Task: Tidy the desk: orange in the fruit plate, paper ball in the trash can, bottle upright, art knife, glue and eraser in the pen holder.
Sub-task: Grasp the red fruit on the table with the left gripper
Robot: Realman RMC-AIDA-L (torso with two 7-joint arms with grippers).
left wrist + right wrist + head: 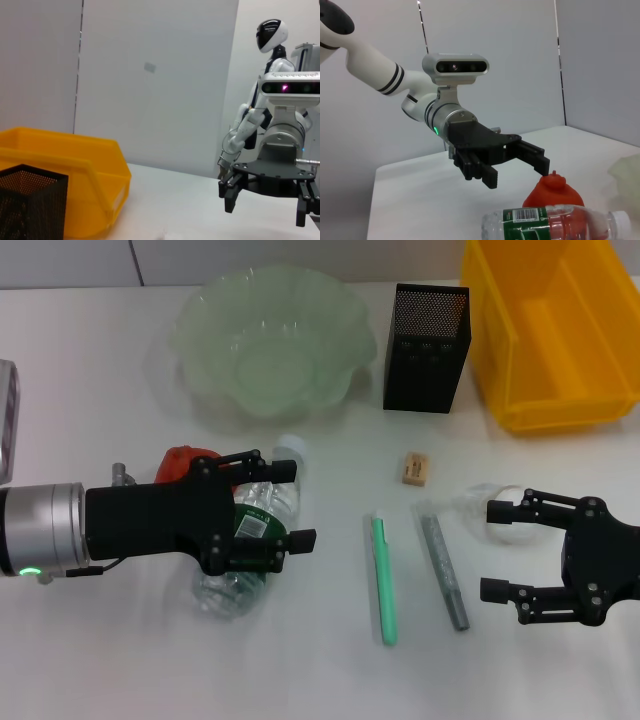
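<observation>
One clear plastic water bottle (pixel 250 540) with a dark green label and a white cap lies on its side toward the left part of the white desk (pixel 300 670), cap pointing to the far edge. The left gripper (pixel 290 502) hangs just above it with its black fingers spread apart, grasping nothing. One roundish red-orange fruit (pixel 185 462) sits just beside the bottle on its left. At the far edge stand one wide pale green translucent bowl (pixel 270 340) with a wavy rim, one square black mesh cup (pixel 425 335) and, in the far right corner, one bright yellow rectangular bin (pixel 555 330). One small tan block eraser (pixel 416 468) lies near the middle. Nearer the front edge lie two slim sticks side by side, apart: one green (pixel 383 578), one grey (pixel 443 572). The right gripper (pixel 495 550) hovers at the right edge, fingers released and empty, beside something pale and crumpled (pixel 490 502) that I cannot identify for certain.
</observation>
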